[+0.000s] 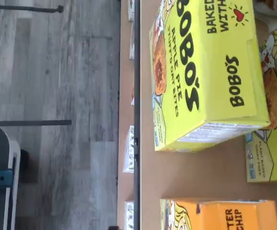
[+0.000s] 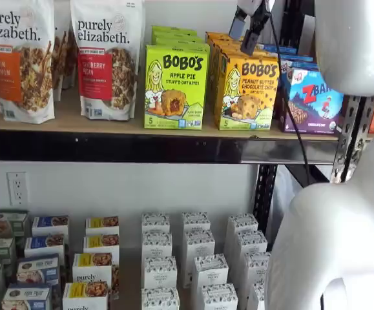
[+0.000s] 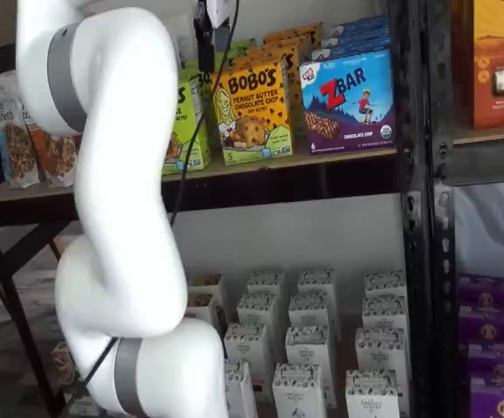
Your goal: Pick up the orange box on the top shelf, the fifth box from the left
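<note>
The orange box (image 2: 246,90), a yellow-orange Bobo's Peanut Butter Chocolate Chip carton, stands upright at the front of a row of like boxes on the top shelf (image 2: 141,147). It shows in both shelf views (image 3: 252,113), and its edge shows in the wrist view (image 1: 219,215). My gripper (image 2: 247,33) hangs from above, just over the orange box's top front edge. It is open, with a gap between the black fingers, and holds nothing. It also shows in a shelf view (image 3: 213,42).
A lime-green Apple Pie box (image 2: 174,84) stands left of the orange box and a blue ZBar box (image 2: 312,97) right of it. Granola bags (image 2: 106,58) stand further left. Small white cartons (image 2: 193,258) fill the lower level. My white arm (image 3: 112,218) stands before the shelves.
</note>
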